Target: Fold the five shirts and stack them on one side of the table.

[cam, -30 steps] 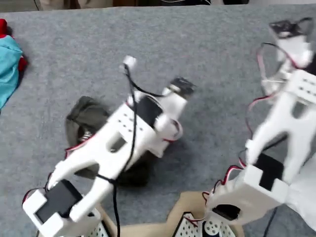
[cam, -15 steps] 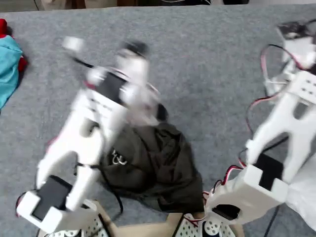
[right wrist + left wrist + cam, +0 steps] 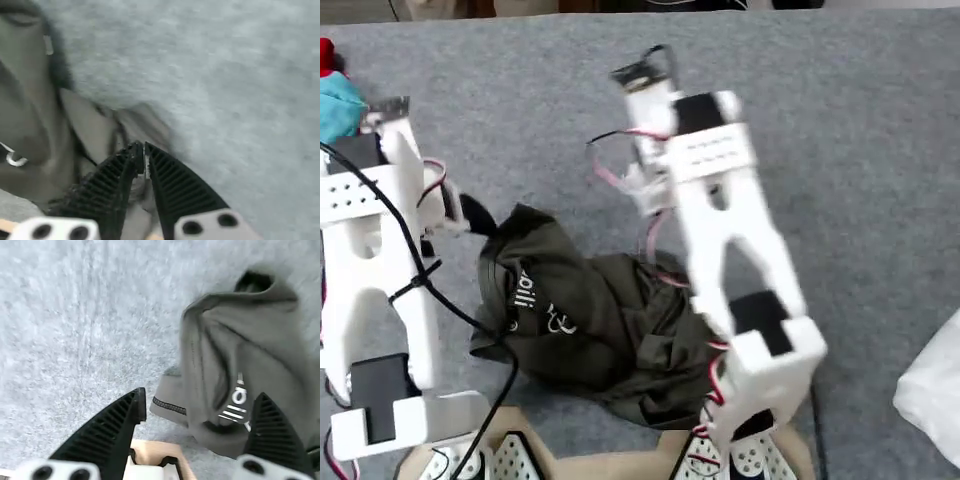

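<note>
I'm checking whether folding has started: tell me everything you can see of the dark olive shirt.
The dark olive shirt lies crumpled and unfolded on the grey table, near the arms' bases. It looks like soft knit cloth, with white print and a stitched hem showing. The open left gripper hangs over one end. The shut right gripper sits at the opposite side; whether it pinches cloth is unclear.

2 arms (image 3: 370,260) (image 3: 720,200), 1 olive shirt (image 3: 590,320), 1 teal cloth (image 3: 338,110)

I get bright, even light from above across the grey table (image 3: 840,120), with soft shadow pooling in the folds of the dark shirt (image 3: 590,320).
</note>
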Action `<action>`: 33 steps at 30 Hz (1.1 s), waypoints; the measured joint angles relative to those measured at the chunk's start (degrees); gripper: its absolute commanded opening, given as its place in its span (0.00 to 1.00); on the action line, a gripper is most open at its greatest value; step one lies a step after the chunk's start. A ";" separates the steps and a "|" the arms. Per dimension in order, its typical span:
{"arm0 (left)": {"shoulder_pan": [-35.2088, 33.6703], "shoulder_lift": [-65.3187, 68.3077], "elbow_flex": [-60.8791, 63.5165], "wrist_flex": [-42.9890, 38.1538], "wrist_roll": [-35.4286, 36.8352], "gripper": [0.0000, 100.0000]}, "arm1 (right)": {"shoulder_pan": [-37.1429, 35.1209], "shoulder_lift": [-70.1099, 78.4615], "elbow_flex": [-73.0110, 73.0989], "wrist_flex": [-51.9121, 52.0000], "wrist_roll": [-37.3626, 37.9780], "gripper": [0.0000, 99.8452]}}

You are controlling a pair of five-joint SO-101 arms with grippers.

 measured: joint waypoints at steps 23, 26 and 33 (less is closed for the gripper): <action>-0.44 0.00 21.19 -15.82 -0.44 0.33 | -2.02 34.64 -19.25 3.78 -12.57 0.00; -0.44 0.00 21.19 -15.82 -0.44 0.33 | -2.02 34.46 -16.70 3.78 -12.57 0.01; -0.44 0.00 21.19 -15.82 -0.44 0.33 | -2.02 28.48 -11.52 3.78 -12.57 0.17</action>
